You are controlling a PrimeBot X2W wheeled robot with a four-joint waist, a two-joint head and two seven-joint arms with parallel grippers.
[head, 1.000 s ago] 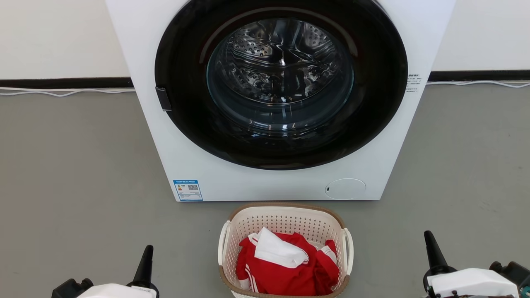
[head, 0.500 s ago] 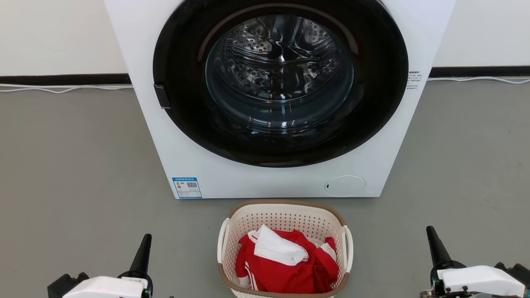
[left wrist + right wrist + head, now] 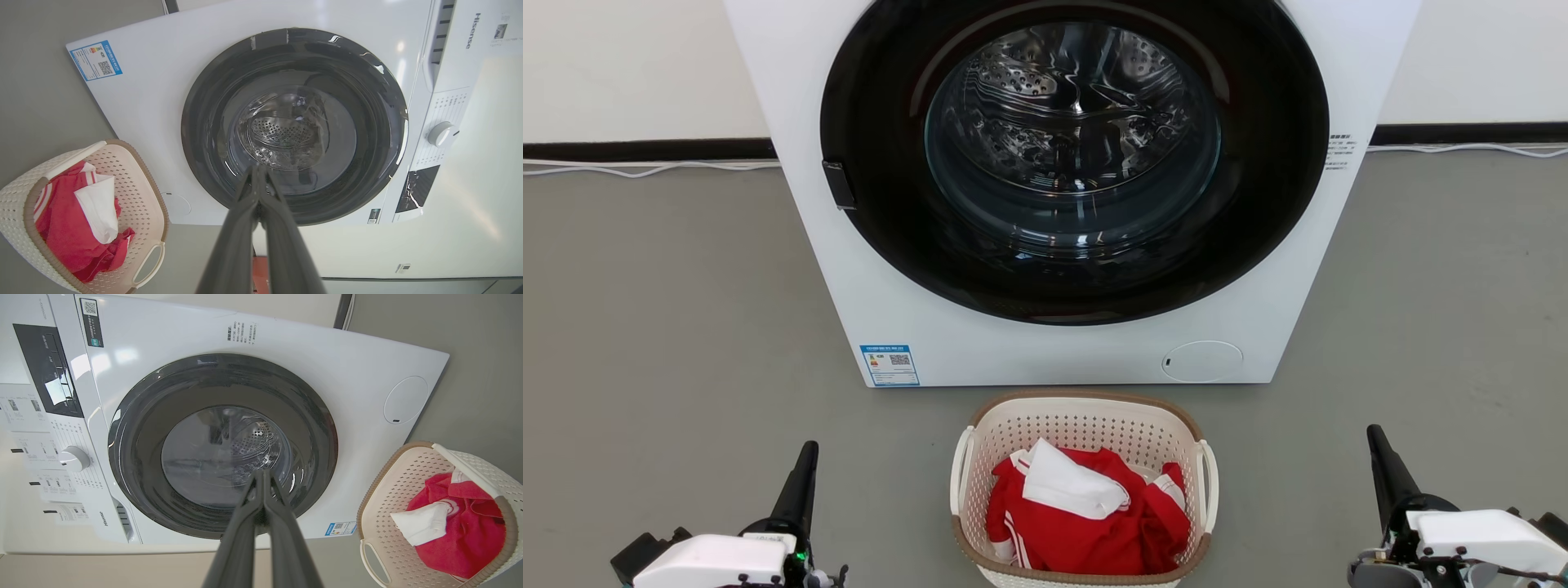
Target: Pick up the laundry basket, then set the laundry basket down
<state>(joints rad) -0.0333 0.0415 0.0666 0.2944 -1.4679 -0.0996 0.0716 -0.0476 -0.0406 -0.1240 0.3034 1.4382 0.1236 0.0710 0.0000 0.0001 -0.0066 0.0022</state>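
1. Centrally, near: basket (image 3: 1086,426). Cream perforated plastic, brown rim, a white loop handle on each side. It stands upright on the floor (image 3: 670,327), just in front of the washer (image 3: 1045,355) and between the two grippers, held by neither.
2. Basket contents: red garment (image 3: 1086,543) with white stripes. A white cloth (image 3: 1066,490) lies on top of it, toward the left. Both sit below the rim.
3. Left gripper (image 3: 809,449): near left, above the floor, well apart from the basket. Its two dark fingers are pressed together tip to tip with nothing between them, and they point far, toward the washer. The left wrist view shows the same closed tips (image 3: 257,168).
4. Right gripper (image 3: 1374,433): near right, well apart from the basket. Fingers likewise pressed together, empty, pointing far. The right wrist view confirms this (image 3: 261,472).
5. Washer: white front-loader, far centre. Round dark-framed glass door, with a perforated steel drum (image 3: 1078,106) seen through it. Blue label (image 3: 889,365) at the lower left of the front, round flap (image 3: 1202,361) at the lower right. Dial (image 3: 441,134) beside a dark panel.
6. Floor: plain grey. A white cable (image 3: 645,167) runs along the far wall.
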